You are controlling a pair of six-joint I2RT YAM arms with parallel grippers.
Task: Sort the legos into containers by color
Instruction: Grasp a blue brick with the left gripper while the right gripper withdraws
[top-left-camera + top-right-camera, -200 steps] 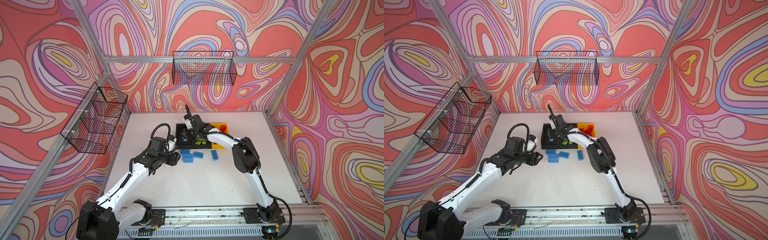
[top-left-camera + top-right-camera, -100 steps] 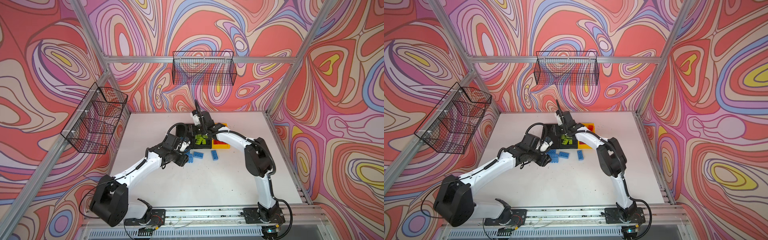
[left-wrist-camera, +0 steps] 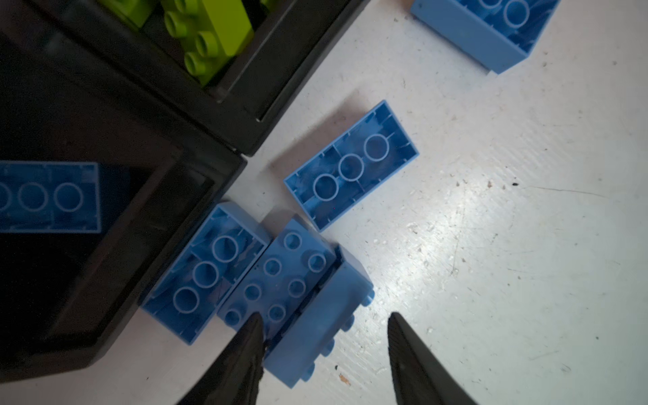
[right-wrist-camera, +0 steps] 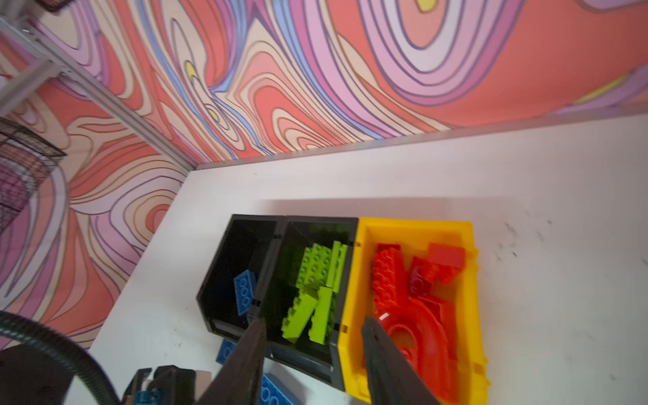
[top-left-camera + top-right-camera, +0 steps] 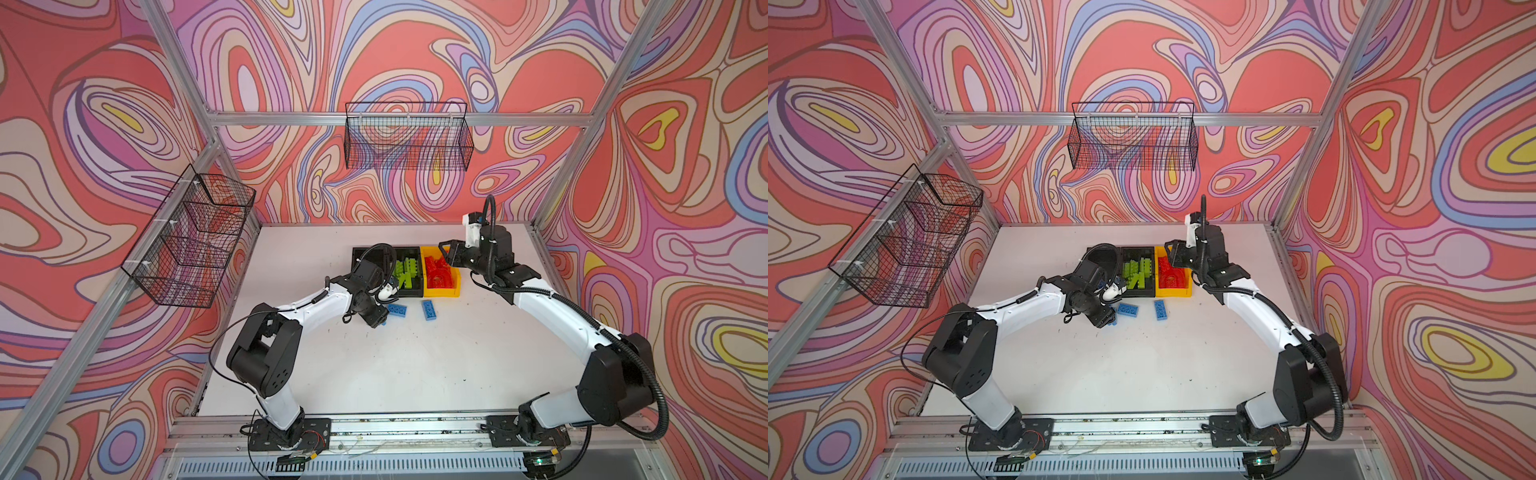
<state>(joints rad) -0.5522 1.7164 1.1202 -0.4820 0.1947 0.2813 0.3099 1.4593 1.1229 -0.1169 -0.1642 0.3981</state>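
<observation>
Left gripper (image 3: 324, 321) down at table level, jaws apart, nothing clamped: one fingertip (image 3: 254, 326) at the seam between two bricks, its mate out over bare table. Between them a side-lying blue brick (image 3: 315, 347), studs toward the free finger, long axis skewed across the gap. Touching it and parallel, a studs-up blue brick (image 3: 277, 273). Next in line, parallel again, a hollow-up blue brick (image 3: 205, 275) pressed along the wall of the left black bin (image 3: 150, 252). Inside that bin, one binned blue brick (image 3: 49, 196).

Two more blue bricks loose in both top views, just in front of the bin row: left loose brick (image 5: 397, 309) lying nearly left-right, right loose brick (image 5: 429, 309) nearly front-to-back.

Bins touching side by side: middle black bin (image 5: 409, 294) with lime green bricks (image 5: 405, 274), yellow bin (image 5: 442, 293) with red bricks (image 5: 436, 270).

Right gripper (image 4: 314, 324) raised above the yellow bin, jaws parted, nothing between.

Open white table (image 5: 415, 374) in front and to the right of the loose bricks; behind them, the bin walls.
</observation>
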